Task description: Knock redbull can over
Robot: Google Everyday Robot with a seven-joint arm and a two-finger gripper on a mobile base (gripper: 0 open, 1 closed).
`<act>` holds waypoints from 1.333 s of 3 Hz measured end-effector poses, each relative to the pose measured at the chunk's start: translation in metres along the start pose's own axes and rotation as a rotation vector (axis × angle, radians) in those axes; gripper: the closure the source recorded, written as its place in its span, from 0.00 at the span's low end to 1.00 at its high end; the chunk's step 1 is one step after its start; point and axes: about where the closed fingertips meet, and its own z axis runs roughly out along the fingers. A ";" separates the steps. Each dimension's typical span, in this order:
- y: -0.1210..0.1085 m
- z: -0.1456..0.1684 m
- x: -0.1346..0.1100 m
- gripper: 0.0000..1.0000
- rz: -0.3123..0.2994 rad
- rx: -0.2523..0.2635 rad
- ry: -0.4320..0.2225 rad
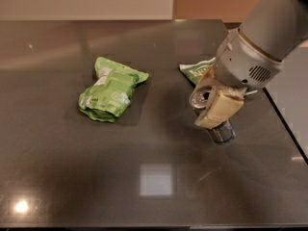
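Observation:
The redbull can point(221, 132) is a slim silver-and-blue can, right of the table's middle. It leans, with its silver pull-tab top tipped toward the left and its lower body showing below the gripper. My gripper point(198, 109) reaches in from the upper right. Its cream fingers point(219, 109) sit on either side of the can's upper part, shut on it. The grey arm hides the space behind the can.
A crumpled green snack bag point(110, 95) lies at left centre of the dark table point(72, 177). A flat green snack bag point(195, 71) lies just behind the gripper, partly hidden by the arm. The table's right edge point(284, 124) runs close to the can.

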 end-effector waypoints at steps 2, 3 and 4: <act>0.003 0.020 0.030 1.00 -0.078 -0.074 0.224; 0.005 0.036 0.035 0.83 -0.105 -0.113 0.281; 0.005 0.052 0.039 0.59 -0.131 -0.149 0.322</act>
